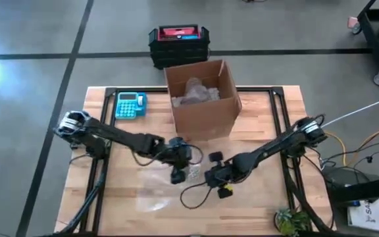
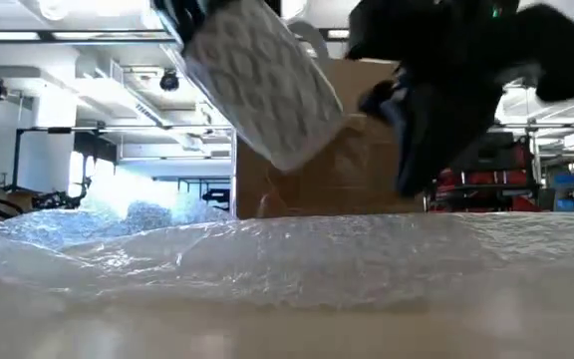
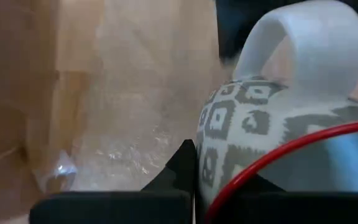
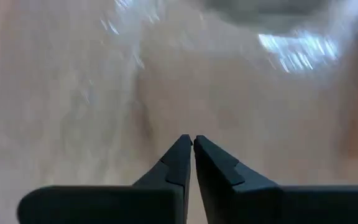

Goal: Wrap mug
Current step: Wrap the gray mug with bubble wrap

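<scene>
Mug [image 3: 247, 118], a white ceramic one patterned with grey diamonds, with a red rim and a pale blue inside, is hanging tilted in the air above the table, its white loop handle showing uppermost in the left wrist view. The left gripper [image 1: 178, 172] is carrying it near the middle of the table, its fingers [image 3: 179, 171] clamped across the mug's rim. Below it, a sheet of clear bubble wrap [image 2: 297, 249] is lying rumpled across the light wooden table [image 1: 268, 204]. The right gripper [image 4: 192, 144] is hovering low over that sheet, just beside the left one, with its two dark fingertips pressed together on nothing. Farther back, an open brown cardboard box [image 1: 202, 99] is standing upright on the table's far edge, holding a crumpled wad of pale packing material [image 1: 195, 92]. To its left a blue calculator [image 1: 130, 105] is lying flat on the wood. Beyond the table, a black crate with a red lid [image 1: 178, 43] is sitting on the grey floor, and a small green plant [image 1: 289, 222] is showing at the table's near right corner.
</scene>
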### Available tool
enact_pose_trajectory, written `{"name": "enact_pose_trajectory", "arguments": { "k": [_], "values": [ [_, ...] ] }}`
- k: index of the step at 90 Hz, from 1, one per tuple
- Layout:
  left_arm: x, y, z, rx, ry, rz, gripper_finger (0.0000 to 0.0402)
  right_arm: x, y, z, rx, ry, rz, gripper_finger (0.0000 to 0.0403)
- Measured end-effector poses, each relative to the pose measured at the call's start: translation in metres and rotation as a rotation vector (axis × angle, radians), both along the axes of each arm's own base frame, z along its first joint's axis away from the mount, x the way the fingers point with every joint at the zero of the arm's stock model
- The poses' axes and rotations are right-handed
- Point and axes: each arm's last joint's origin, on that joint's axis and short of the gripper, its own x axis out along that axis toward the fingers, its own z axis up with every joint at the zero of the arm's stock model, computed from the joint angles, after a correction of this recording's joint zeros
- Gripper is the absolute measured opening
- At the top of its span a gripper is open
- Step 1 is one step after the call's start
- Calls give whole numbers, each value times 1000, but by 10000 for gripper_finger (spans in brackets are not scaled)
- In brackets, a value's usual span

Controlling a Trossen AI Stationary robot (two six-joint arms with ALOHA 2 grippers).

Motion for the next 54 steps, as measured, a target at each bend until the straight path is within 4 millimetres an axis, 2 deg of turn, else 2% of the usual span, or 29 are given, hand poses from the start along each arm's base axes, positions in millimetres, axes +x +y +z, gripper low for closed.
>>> {"name": "enact_pose_trajectory", "arguments": {
  "k": [9, 24, 39, 54],
  "values": [
    [24, -6, -3, 29, 26, -66, 0, -25, -3, 10, 12, -3, -78, 7],
    [56, -8, -22, 104, 194, -116, 0, -74, -8, 16, 66, -40, -256, 7],
    [82, -5, -22, 145, 274, -137, 1, -113, -8, 24, 172, -83, -403, 7],
    [96, -9, -11, 169, 314, -170, 3, -134, -5, 39, 253, -125, -429, 7]
  ]
}}
